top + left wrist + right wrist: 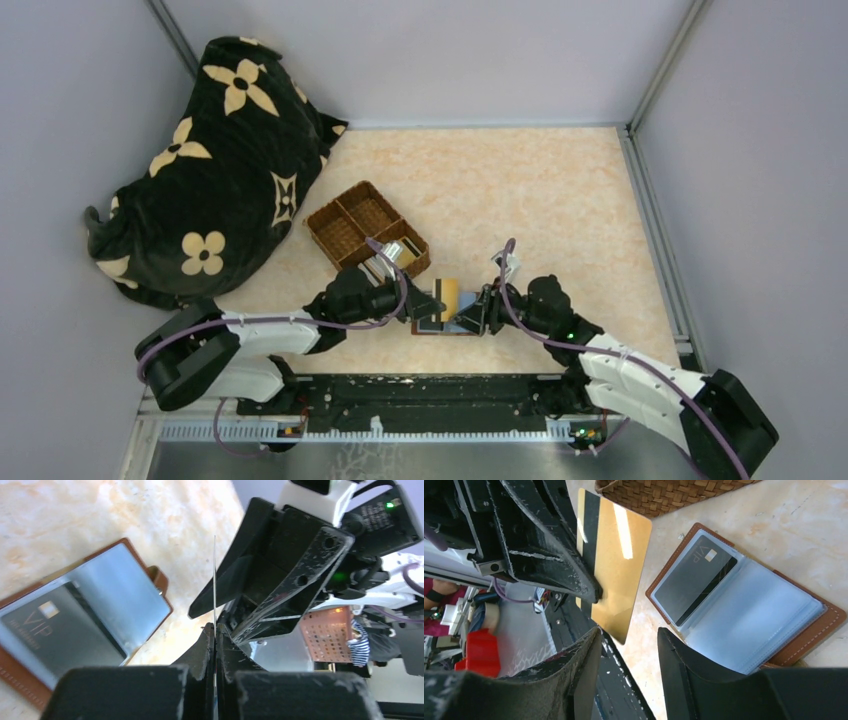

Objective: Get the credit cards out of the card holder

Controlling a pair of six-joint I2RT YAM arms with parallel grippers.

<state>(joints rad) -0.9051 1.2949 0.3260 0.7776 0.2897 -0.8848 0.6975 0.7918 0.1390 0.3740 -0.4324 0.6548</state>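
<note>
Right now your left gripper [594,592] is clamped tight on the thin gold-tan credit card [619,565], pinching it by one edge and holding it upright above the middle of the tabletop's near edge. Your right gripper [629,640] stands with its jaws apart and empty, just beside that card.

The reddish-brown leather card holder [804,635] lies open flat beneath them, with a dark grey VIP card [696,582] in its clear sleeve.

I'd judge the edge pinch to be the weak spot: a brush from the right fingers could twist the card loose. Nothing pins the holder either, so tugging the dark card may drag it along.

The woven brown wicker tray [365,225] sits just beyond your left wrist, crowding any swing that way. The black flower-patterned cushion [215,170] fills the far left corner.
</note>
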